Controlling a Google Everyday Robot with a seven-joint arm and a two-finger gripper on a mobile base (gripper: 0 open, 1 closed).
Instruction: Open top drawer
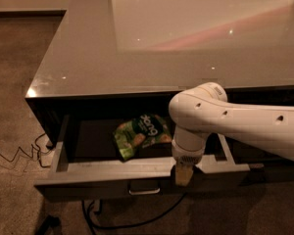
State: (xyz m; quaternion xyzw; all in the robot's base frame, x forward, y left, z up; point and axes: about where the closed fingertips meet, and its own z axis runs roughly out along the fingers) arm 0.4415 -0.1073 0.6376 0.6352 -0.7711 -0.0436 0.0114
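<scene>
The end effector (183,175) is seen at the front rim of the top drawer (98,173), pointed downward and set just right of the handle (144,189), w/ its tan tip overlapping the rim and the upper part of the dark front panel. Whether it is spread or pressed together cannot be told from this angle. It is carried by a white wrist and arm (235,124), which enters from the right edge and is bent down over the drawer's right-centre.

The top drawer is found pulled out from under the bench (137,58), approx. far enough for its lighter grey side walls and dark floor to be exposed. A green snack bag (139,133) is seen lying inside, near the middle, just left of the wrist and apart from the front wall. The glossy grey bench top is marked by light reflections. A thin cable (14,153) is seen on the brown carpet (10,82) at left, and another cable is looped below the drawer front
</scene>
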